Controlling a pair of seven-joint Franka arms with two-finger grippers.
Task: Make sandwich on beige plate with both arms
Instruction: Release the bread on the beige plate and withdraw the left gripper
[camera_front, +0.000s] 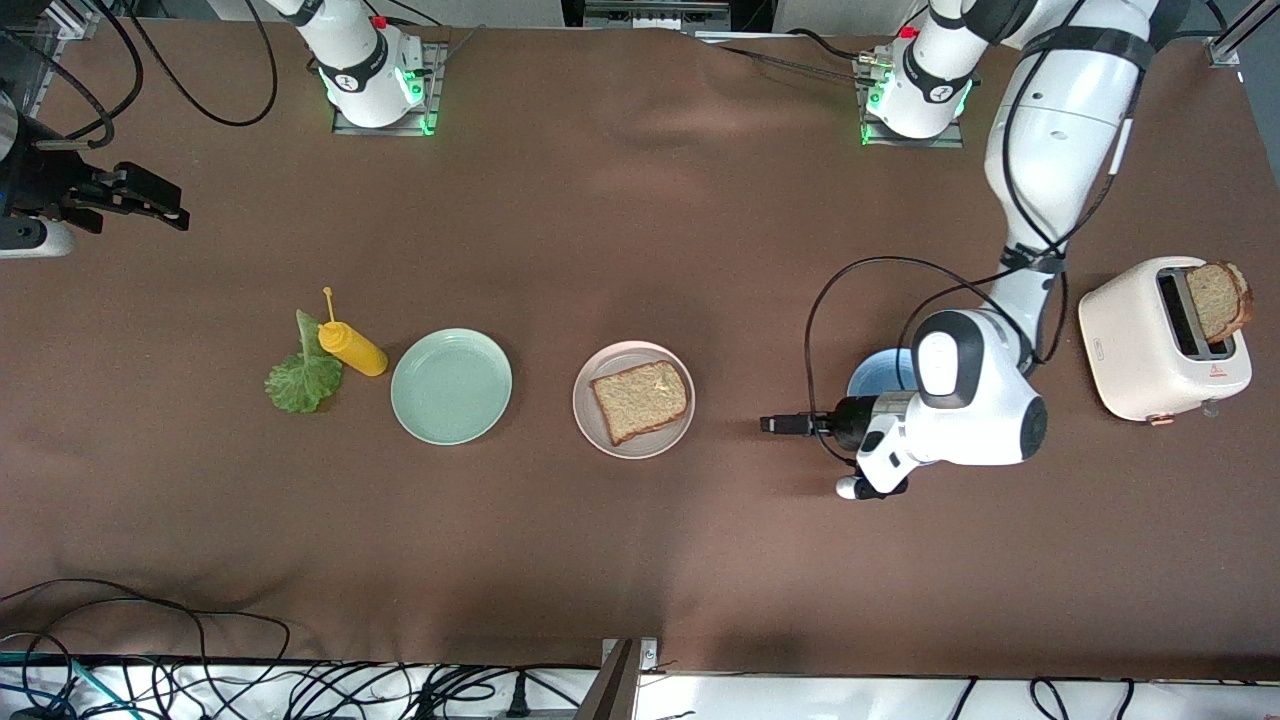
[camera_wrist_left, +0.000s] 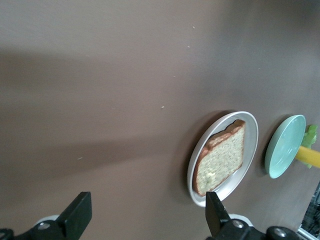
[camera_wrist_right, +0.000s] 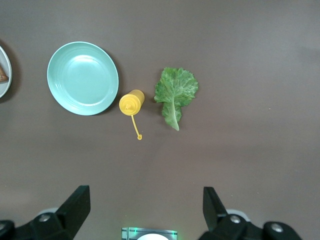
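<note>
Bread, a single brown slice, lies flat on the beige plate near the middle of the table, with no lettuce or second slice on it. The left gripper hangs low over the cloth between that plate and the blue plate, pointing toward the beige plate; its fingers are spread wide with nothing between them, and the left wrist view looks past them at the bread and plate. The blue plate is mostly covered by the left arm's wrist. Toward the right arm's end, the mint-green plate sits beside the beige one, then the yellow sauce bottle and the lettuce leaf, the bottle lying just beside the leaf. At the left arm's end, a white toaster holds a second slice standing up out of its slot. The right gripper waits high over the table's edge at the right arm's end, its fingers parted and empty.
</note>
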